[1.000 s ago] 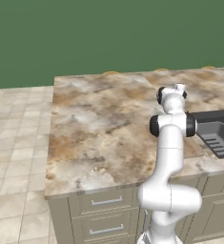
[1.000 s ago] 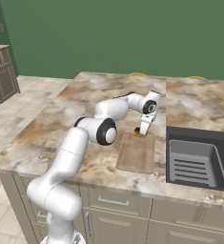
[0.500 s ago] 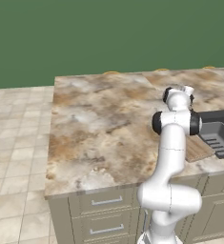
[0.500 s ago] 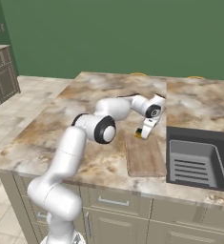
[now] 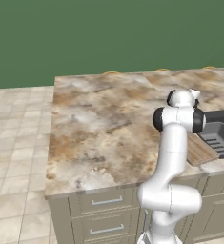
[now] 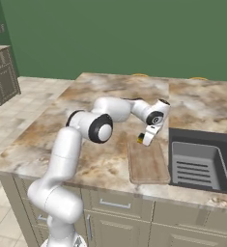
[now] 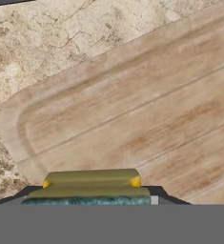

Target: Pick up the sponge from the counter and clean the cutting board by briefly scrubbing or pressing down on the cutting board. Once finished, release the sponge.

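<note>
Hand view: jaws clamped on sponge (image 7: 90,187), pressed on cutting board (image 7: 147,114) corner.

Base views behind arm, left and right, looking down; both share counter (image 5: 99,128), cutting board (image 6: 148,164). Hand view close above board.

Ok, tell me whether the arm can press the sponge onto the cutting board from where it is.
Probably yes. The fingers are shut on the sponge, which rests on the far end of the cutting board. The wood beneath it looks bare, so a short push down should do it.
</note>
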Robot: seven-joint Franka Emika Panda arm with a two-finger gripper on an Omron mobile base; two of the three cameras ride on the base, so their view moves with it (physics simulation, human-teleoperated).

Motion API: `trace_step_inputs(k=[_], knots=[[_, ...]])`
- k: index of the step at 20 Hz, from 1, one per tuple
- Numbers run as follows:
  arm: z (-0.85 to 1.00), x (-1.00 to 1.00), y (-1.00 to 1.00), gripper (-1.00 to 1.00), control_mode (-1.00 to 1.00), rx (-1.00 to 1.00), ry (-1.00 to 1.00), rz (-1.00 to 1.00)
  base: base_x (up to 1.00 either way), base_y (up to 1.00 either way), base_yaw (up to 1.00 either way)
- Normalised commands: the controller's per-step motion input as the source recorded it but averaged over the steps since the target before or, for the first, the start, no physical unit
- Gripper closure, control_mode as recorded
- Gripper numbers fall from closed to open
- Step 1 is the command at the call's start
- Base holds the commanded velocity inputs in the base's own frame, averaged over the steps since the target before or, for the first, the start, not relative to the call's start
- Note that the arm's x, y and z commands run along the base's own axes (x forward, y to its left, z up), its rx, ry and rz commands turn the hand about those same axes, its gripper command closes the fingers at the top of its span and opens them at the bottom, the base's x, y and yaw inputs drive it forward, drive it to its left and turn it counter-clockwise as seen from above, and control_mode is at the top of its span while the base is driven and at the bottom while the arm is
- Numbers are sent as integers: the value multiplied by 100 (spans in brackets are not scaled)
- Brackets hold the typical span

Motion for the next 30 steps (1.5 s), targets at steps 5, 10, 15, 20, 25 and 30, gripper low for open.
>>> trace_step_inputs(k=[5,10,15,20,25,30], knots=[[0,-7,-10,100,-100,-5,11,0,0,0,0],[2,0,-12,100,-100,-2,11,0,0,0,0],[0,-1,-26,100,-100,2,-4,0,0,0,0],[0,0,-25,100,-100,3,-10,0,0,0,0],[-24,1,-3,100,-100,0,0,0,0,0,0],[-26,0,0,100,-100,0,0,0,0,0,0]])
